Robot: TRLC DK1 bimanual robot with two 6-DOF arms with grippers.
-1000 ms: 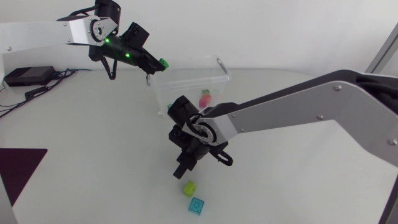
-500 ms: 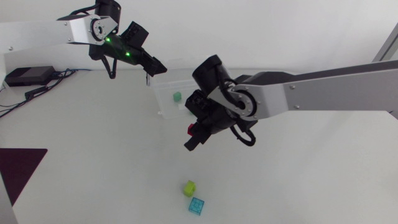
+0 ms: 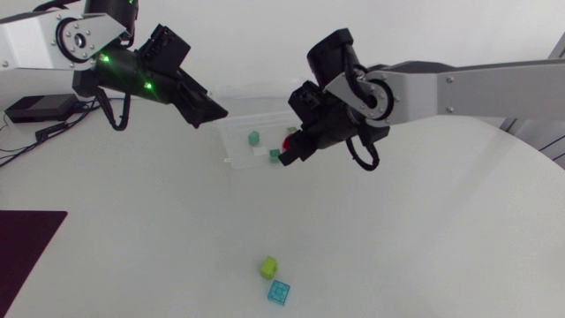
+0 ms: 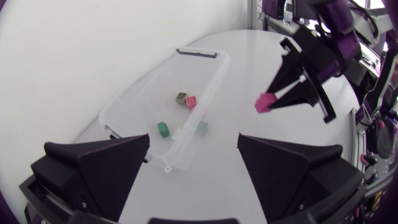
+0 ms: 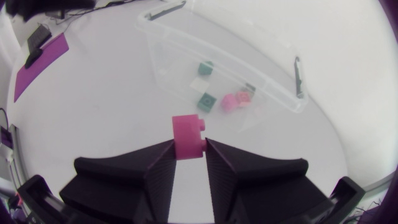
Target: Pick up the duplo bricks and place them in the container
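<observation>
- The pink brick [image 5: 188,137] is pinched in the right gripper [image 5: 189,150], one finger on each side, up in the air over the tabletop. It's close to the container [image 5: 163,62], but from the right wrist camera it looks just short of the near wall, not over the opening.
- The container is clear plastic with an open top, and sits toward the far edge of the tabletop, roughly mid-way along it.
- Inside it there's a green brick [image 5: 206,68], a second green brick [image 5: 206,101], and a couple of pinkish bricks [image 5: 230,102] right up against each other.
- Two more are loose near the front edge of the tabletop, about the middle: a yellow-green brick [image 3: 268,265] and a light blue brick [image 3: 279,291], right beside each other and well apart from the container.
- The left gripper [image 4: 193,140] has its fingers spread wide with nothing between them. It hangs in the air by the end of the container that faces the tabletop's left edge.
- Other stuff: a black box [image 3: 40,108] with cables at the far left corner, and a dark purple mat [image 3: 31,243] at the front left corner.
</observation>
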